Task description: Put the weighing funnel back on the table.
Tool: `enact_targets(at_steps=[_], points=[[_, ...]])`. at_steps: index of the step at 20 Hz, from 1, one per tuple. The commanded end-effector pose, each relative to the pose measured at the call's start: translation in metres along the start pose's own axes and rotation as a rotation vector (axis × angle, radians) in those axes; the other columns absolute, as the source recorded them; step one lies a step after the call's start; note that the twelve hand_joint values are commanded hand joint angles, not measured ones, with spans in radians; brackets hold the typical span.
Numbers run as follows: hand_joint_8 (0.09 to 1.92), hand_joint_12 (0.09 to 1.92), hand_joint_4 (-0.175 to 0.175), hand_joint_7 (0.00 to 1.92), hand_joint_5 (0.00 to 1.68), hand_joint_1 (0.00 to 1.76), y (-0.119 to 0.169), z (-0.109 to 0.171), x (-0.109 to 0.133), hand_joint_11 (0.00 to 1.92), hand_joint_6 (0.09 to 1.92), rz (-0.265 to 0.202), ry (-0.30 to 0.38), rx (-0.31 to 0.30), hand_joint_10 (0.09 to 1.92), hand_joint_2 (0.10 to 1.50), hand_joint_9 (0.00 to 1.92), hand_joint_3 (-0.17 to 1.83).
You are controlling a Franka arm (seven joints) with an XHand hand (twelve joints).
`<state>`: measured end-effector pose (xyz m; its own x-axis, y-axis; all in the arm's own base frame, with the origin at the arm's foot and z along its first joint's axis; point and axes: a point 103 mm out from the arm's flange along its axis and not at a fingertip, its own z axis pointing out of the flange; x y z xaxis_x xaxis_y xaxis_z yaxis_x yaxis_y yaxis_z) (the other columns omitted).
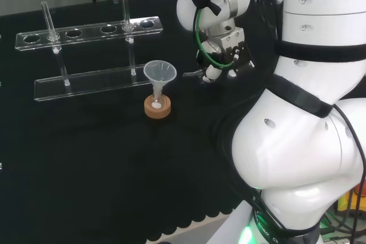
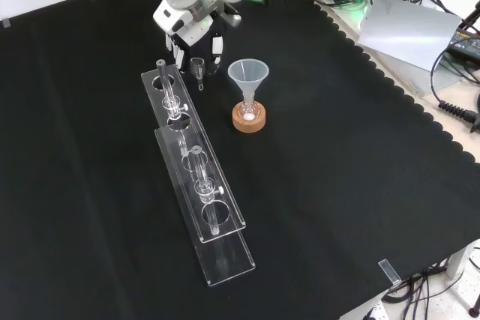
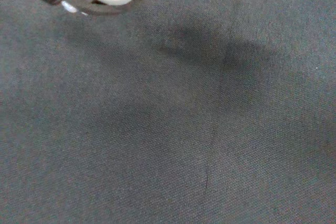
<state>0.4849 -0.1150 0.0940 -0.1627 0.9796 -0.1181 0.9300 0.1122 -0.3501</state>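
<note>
Upper left of front view: hand (image 2: 193,29) pinches weighing funnel (image 2: 198,67), small clear piece. Looks light, slippery, likely breaks easy. Best held by cup.

I read the desk's cloth (image 3: 210,129) as matt black weave, finely rough. The rack (image 2: 202,207), at eight o'clock from the smooth translucent funnel (image 2: 248,74) in the front view, is clear and glossy. The cork ring (image 2: 248,118) looks grainy. The hand (image 2: 187,28) has glossy white shells and pinches the clear, smooth weighing funnel (image 2: 198,65).
</note>
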Motion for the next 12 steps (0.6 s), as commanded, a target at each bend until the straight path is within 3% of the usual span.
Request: enact_targets(at_steps=[1,12], points=[[0.57,0.87,0.082,1.13,1.09,1.09,0.0087,0.0101,-0.0029,1.09,0.98,0.004,0.011,0.012,0.1,0.76,1.4,0.63],[0.57,0.87,0.081,1.12,1.09,1.09,0.0156,0.017,0.001,1.09,0.98,0.0,0.028,0.021,0.1,0.76,1.4,0.62]])
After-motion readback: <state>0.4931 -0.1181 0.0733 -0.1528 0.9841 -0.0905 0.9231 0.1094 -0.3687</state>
